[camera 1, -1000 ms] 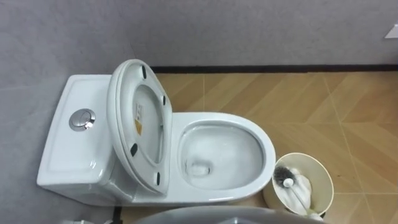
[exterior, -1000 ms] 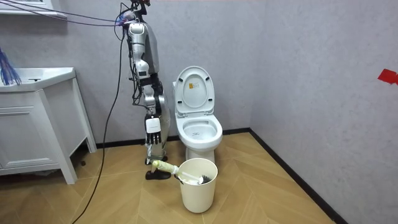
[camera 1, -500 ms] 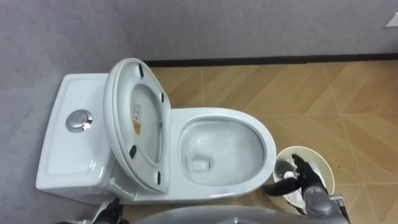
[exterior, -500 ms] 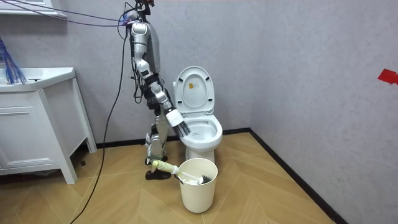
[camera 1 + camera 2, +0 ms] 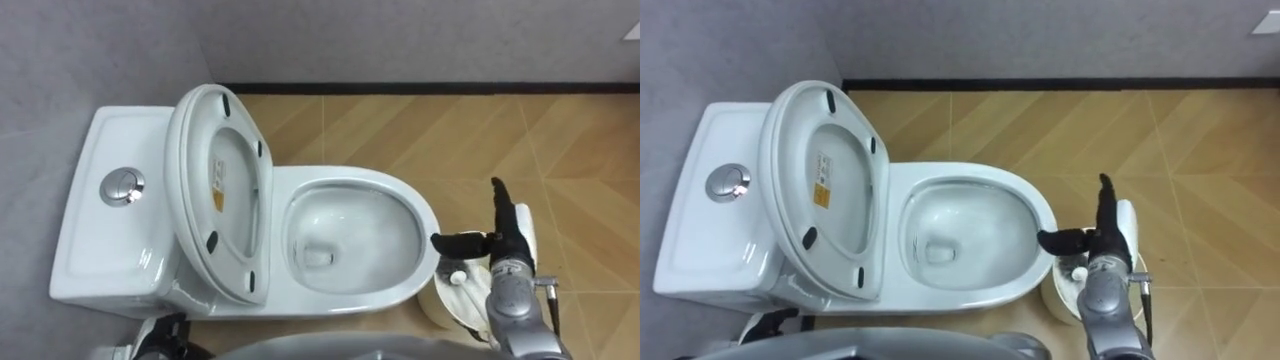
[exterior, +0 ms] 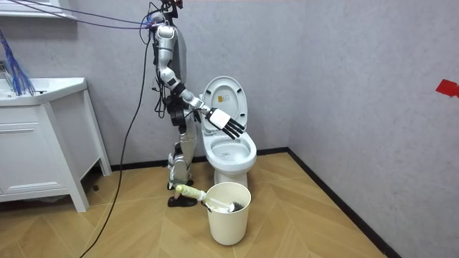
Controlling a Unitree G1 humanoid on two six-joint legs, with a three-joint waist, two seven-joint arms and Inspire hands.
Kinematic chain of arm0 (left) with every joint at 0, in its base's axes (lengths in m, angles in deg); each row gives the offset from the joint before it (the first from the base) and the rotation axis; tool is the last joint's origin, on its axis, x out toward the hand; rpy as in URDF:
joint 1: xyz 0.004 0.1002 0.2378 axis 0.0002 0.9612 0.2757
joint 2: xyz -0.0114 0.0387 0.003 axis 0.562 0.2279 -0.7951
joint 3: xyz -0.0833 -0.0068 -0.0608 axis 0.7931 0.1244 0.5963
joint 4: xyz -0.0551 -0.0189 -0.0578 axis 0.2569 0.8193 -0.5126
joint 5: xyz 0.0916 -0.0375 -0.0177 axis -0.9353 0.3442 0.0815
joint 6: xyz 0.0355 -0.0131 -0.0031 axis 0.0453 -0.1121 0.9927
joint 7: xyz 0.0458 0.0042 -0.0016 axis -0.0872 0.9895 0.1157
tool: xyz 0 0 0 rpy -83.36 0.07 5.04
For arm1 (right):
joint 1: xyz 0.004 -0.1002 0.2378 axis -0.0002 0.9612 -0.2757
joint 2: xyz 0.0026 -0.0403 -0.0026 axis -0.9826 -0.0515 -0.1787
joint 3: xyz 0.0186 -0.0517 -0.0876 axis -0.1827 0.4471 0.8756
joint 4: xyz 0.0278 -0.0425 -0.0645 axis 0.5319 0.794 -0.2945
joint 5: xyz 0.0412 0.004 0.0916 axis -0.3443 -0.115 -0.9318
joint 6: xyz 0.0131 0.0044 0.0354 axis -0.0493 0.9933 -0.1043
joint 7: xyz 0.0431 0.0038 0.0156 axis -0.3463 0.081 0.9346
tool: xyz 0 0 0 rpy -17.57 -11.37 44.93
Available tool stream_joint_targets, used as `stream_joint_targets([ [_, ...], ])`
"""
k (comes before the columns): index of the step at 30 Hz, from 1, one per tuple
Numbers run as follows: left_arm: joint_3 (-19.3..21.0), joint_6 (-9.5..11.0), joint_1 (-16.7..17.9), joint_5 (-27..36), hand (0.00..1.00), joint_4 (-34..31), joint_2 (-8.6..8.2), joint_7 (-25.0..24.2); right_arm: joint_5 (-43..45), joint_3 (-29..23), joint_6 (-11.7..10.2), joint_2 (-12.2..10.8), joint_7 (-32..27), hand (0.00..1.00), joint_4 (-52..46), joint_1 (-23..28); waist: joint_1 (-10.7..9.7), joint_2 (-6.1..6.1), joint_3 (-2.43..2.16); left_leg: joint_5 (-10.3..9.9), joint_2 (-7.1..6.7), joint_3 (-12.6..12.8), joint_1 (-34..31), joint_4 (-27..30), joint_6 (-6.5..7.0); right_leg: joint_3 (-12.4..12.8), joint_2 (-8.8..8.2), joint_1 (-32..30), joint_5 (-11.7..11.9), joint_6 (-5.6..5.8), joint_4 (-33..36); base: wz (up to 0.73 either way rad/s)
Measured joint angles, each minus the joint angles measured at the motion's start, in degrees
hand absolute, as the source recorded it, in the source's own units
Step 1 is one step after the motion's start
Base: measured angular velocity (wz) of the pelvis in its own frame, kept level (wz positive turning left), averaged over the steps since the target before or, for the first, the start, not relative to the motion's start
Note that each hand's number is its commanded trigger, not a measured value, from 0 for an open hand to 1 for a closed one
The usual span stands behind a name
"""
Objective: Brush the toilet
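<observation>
The white toilet (image 5: 345, 180) stands before me with lid and seat (image 5: 218, 190) raised and the bowl bare. My right hand (image 5: 503, 240) is held out level at the bowl's right end, fingers straight, thumb spread toward the rim, holding nothing. Under it stands a cream bucket (image 5: 440, 305) with the toilet brush (image 5: 457, 278) inside, its white handle leaning out over the rim (image 6: 188, 191). In the room view the right hand (image 6: 228, 123) hovers above the bowl (image 6: 231, 152). My left hand (image 5: 150, 335) sits low by the tank.
I stand at the toilet's side, on the room view's left. The tank (image 5: 105, 240) with its flush button (image 5: 116, 186) backs onto a grey wall. Wooden floor (image 5: 560, 150) lies beyond the bowl. A white cabinet (image 6: 43, 136) stands further off.
My right arm has swung up from my side, and the open hand now reaches out above the bucket beside the bowl. The eye view has shifted a little.
</observation>
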Motion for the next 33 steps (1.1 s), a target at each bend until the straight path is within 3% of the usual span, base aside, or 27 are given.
stream_joint_targets([
  [7,0.0,0.1,1.5,0.5,0.0,-2.3,0.02,0.3,-5.2,-0.1,-0.3,0.5,-1.1,0.0,0.5,0.0,0.0,-0.31,-0.04,0.0,-0.01,0.0,0.1,-0.4,0.03,0.0,0.04,0.0,0.3,0.11,-0.2,0.0],
  [15,-0.1,1.4,1.7,0.6,0.0,-2.6,0.53,0.3,-10.1,0.0,-0.3,1.9,-1.4,0.0,14.1,-2.8,0.3,-0.27,-0.35,0.1,-0.03,-0.3,-2.2,0.2,0.12,-0.3,-0.09,-1.6,0.9,0.16,-0.8,0.0],
  [21,-0.7,2.6,-0.1,0.6,0.0,-2.1,0.89,0.1,-11.6,0.0,-0.3,2.2,-2.4,0.0,21.1,-7.3,0.4,0.14,-0.31,0.2,0.16,-0.4,-7.0,1.9,0.31,-1.0,-0.17,-5.8,1.6,-0.03,0.5,0.01],
  [24,-1.9,2.8,-2.6,0.6,0.0,-0.8,1.82,-0.3,-12.4,0.0,-0.3,2.8,-3.2,0.0,25.0,-11.0,0.3,0.24,-0.16,0.4,0.07,-1.1,-9.9,2.7,0.62,-1.7,-0.42,-8.2,1.6,-0.13,1.2,0.13],
  [29,-2.7,4.5,-4.1,0.6,0.0,-0.6,2.23,-0.9,-13.5,-0.1,-0.3,5.1,-3.6,0.0,27.7,-14.2,0.4,0.26,0.1,0.9,-0.23,-1.7,-14.0,3.7,1.01,-3.1,-1.22,-12.4,1.6,-0.06,2.9,0.09],
  [33,-4.5,4.6,-6.2,0.9,0.0,1.0,2.58,-0.9,-13.7,-0.2,-0.4,6.4,-3.6,0.0,30.2,-15.9,0.4,0.12,0.24,1.0,-0.21,-2.3,-16.4,4.9,1.08,-3.5,-1.6,-14.4,1.6,-0.01,3.8,0.09],
])
